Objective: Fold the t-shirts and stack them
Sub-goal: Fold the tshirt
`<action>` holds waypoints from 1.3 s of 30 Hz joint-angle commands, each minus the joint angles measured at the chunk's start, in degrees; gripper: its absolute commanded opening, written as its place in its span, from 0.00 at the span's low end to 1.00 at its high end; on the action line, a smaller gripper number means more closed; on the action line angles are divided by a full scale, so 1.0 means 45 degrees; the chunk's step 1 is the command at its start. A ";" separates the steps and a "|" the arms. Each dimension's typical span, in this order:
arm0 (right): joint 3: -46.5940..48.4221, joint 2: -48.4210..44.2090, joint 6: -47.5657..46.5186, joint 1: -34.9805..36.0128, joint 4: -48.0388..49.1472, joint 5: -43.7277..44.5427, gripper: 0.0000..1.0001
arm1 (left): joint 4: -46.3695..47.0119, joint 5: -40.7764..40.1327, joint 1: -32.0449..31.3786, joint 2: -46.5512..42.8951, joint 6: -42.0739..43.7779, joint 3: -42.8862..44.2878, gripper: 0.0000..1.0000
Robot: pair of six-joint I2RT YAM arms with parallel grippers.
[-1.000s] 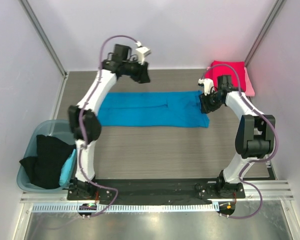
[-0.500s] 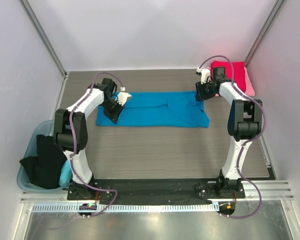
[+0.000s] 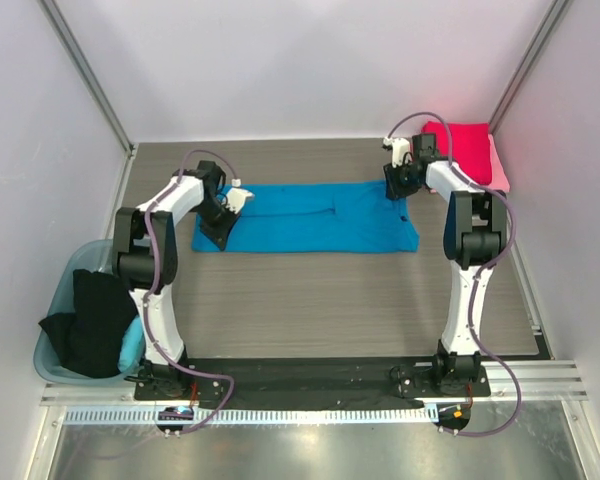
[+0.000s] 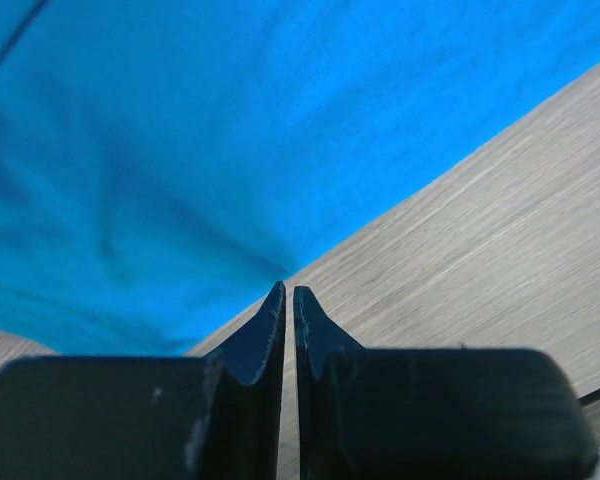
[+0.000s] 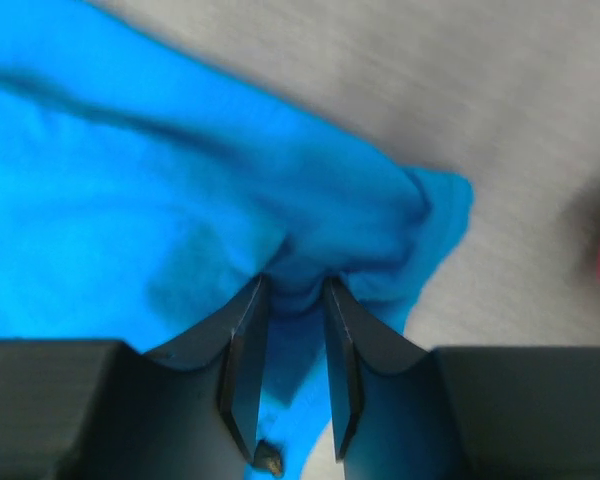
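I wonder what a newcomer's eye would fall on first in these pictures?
The bright blue t-shirt lies stretched across the table, the left gripper hovering shut above its near left corner and the right gripper clamping its far right corner. A crimson t-shirt sits folded far right.

We see a robotics lab test cell, not a home. A white-and-black jointed robot arm on the left (image 3: 170, 198) and its twin on the right (image 3: 465, 300) are bolted to a flat black base plate (image 3: 310, 372) at the edge of a grey wood-grain tabletop (image 3: 310, 300). Plain white wall panels (image 3: 310, 70) held by slim aluminium frame posts (image 3: 88, 75) box it in. Thin purple cables (image 3: 402, 117) loop off the arms.
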 commanded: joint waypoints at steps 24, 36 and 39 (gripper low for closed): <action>0.7885 0.4937 -0.1819 0.1391 -0.0664 0.3331 0.32 | -0.0433 -0.1409 -0.1228 -0.2084 0.0154 -0.0165 0.36; 0.7338 0.4565 -0.1643 0.1547 -0.0566 0.3291 0.32 | 0.0094 -0.3420 -0.1131 -0.1401 0.2071 -0.1356 0.36; 0.7260 0.4487 -0.1663 0.1547 -0.0586 0.3350 0.32 | 0.0075 -0.3403 -0.1072 -0.1031 0.2110 -0.1278 0.37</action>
